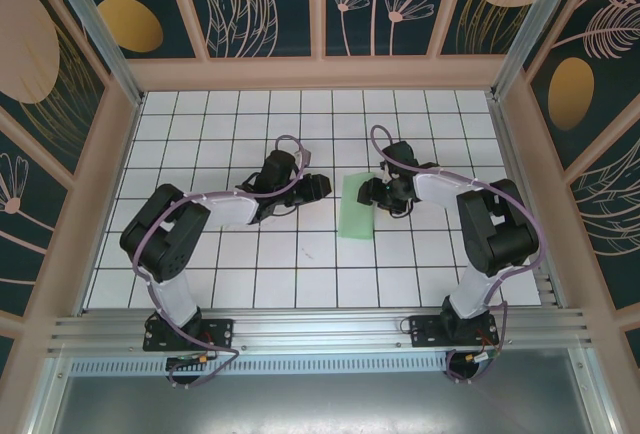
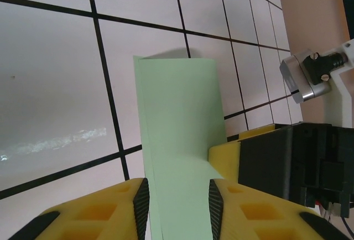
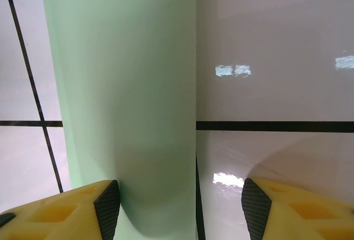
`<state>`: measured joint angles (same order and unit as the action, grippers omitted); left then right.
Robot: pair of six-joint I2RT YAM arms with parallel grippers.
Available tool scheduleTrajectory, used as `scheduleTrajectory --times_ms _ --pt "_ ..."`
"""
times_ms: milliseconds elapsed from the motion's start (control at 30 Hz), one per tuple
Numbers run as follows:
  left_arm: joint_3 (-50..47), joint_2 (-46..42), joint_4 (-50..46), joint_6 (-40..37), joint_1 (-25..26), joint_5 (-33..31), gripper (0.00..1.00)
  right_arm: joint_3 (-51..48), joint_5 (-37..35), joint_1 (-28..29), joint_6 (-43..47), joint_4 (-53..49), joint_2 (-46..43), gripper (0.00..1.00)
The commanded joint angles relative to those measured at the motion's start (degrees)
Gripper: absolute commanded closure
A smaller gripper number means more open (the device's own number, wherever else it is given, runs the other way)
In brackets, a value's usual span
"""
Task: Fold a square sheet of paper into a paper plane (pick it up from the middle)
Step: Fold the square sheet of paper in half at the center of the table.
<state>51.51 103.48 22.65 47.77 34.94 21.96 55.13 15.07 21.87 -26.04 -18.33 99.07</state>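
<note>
Gridded table (image 1: pixel 200 254) bears folded green paper (image 1: pixel 356 216) beside right hand (image 1: pixel 367 194).

We see a white bench (image 1: pixel 250 284) ruled into squares by thin black lines, its glossy top catching pale reflections. A little right of its middle lies the pale green sheet of paper (image 1: pixel 357 208). The sheet is doubled over into a narrow strip that runs near to far, and it crosses a grid line.
</note>
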Motion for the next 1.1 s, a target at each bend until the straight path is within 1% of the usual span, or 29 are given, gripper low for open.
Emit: scheduleTrajectory --times_ms 0,367,600,933,1067 --pt "1.8 1.6 1.7 2.3 0.1 -0.5 0.63 0.7 0.1 0.6 -1.4 0.0 1.2 0.36" --pt "2.7 2.6 0.7 2.3 0.2 0.2 0.67 1.4 3.0 0.9 -2.1 1.1 0.8 0.35" --pt "3.1 3.0 0.7 2.4 0.2 0.7 0.67 2.6 1.6 1.4 -3.5 0.2 1.0 0.34" --pt "3.2 3.0 0.6 2.4 0.2 1.0 0.68 3.8 -4.3 2.3 -3.1 -3.3 2.3 0.35" --pt "3.2 3.2 0.7 2.5 0.2 1.1 0.68 3.7 -3.6 2.2 -1.6 -3.3 2.0 0.36"
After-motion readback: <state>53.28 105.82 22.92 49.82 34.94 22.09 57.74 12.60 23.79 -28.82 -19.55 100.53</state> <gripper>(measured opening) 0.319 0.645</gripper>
